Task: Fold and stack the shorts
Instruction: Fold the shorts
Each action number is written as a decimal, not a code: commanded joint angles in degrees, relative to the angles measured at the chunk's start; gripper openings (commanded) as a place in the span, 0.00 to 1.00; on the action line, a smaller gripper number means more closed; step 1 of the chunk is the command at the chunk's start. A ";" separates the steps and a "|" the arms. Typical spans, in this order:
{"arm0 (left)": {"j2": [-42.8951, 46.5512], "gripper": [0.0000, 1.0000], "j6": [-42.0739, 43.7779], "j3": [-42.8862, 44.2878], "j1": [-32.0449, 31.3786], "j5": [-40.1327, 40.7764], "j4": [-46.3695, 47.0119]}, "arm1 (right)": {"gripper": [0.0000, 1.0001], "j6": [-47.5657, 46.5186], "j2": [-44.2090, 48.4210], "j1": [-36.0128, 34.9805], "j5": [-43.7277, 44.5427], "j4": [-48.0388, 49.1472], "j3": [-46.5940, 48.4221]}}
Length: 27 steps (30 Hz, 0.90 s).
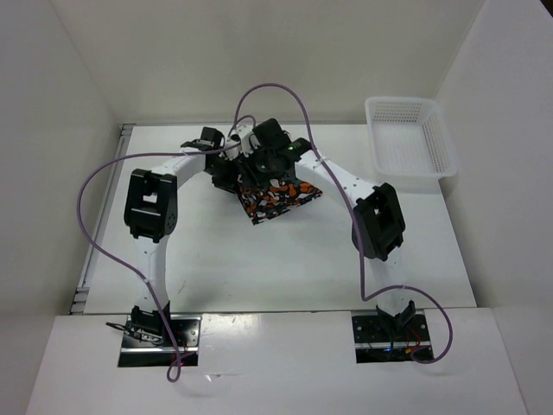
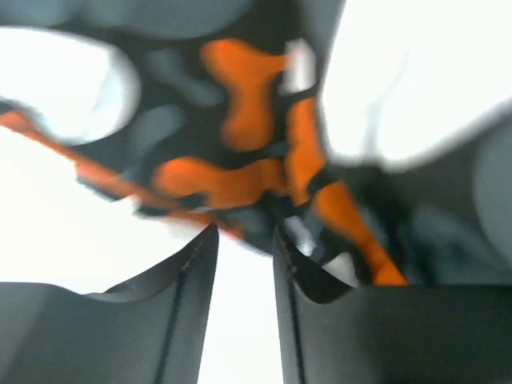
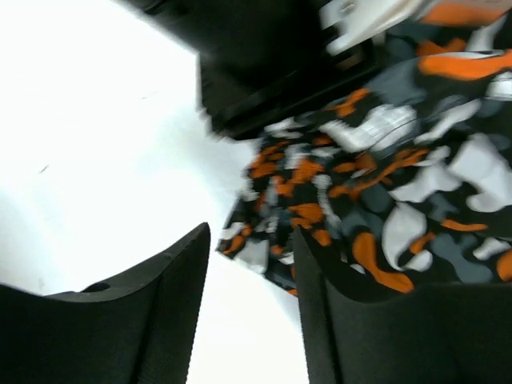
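The left claw and right claw are hanging part-open and empty over the shorts near the middle of the bench, seemingly finishing a fold and needing a fresh grip next.

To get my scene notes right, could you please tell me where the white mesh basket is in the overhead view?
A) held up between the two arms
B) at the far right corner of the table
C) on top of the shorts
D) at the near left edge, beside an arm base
B: the basket stands at the table's far right corner, well apart from the shorts, which are nearer the middle.
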<state>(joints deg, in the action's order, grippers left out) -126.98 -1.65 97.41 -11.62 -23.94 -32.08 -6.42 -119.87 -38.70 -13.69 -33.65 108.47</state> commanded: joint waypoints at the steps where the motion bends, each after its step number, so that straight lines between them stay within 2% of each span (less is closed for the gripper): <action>1: 2.96 0.43 1.65 0.33 3.43 3.99 -1.93 | 0.52 -4.48 -0.37 -2.61 -7.38 -1.06 4.98; 6: 6.20 0.49 1.65 1.38 7.04 4.52 -4.58 | 0.52 -6.58 2.52 -2.61 -10.12 -2.39 7.99; 10: 10.07 0.52 1.65 1.91 9.51 4.52 -5.19 | 0.52 -8.26 8.41 -2.61 -6.53 -1.43 2.40; 13: 12.28 0.56 1.65 3.40 10.12 4.52 -5.19 | 0.52 -7.13 13.34 0.02 -2.05 2.53 -5.26; 15: 12.90 0.60 1.65 4.89 8.29 3.47 -5.19 | 0.54 -5.63 13.96 4.14 1.54 3.94 -9.74; 18: 9.13 0.63 1.65 8.67 5.65 0.84 -4.58 | 0.59 -2.73 11.34 10.21 4.63 5.08 -11.96; 20: 5.71 0.78 1.65 11.48 4.33 0.04 -4.05 | 0.60 -2.11 7.74 12.58 6.30 5.79 -11.96; 22: 3.59 0.81 1.65 15.52 2.48 0.91 -4.05 | 0.63 -2.11 5.54 14.87 6.83 6.40 -11.96; 23: 1.67 0.92 1.65 16.67 1.95 1.70 -3.35 | 0.64 -2.11 3.53 15.40 6.84 6.40 -11.44; 24: 0.69 0.98 1.65 17.55 1.95 2.66 -3.34 | 0.64 -2.11 2.64 16.02 6.84 6.40 -10.74; 27: -2.48 1.00 1.65 19.93 0.55 4.69 -3.34 | 0.66 -2.11 -0.53 17.43 6.84 6.93 -10.20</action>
<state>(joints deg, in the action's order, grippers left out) -126.28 -0.23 115.26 -11.16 -20.82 -35.35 -9.19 -118.78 -20.43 -7.64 -29.34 97.78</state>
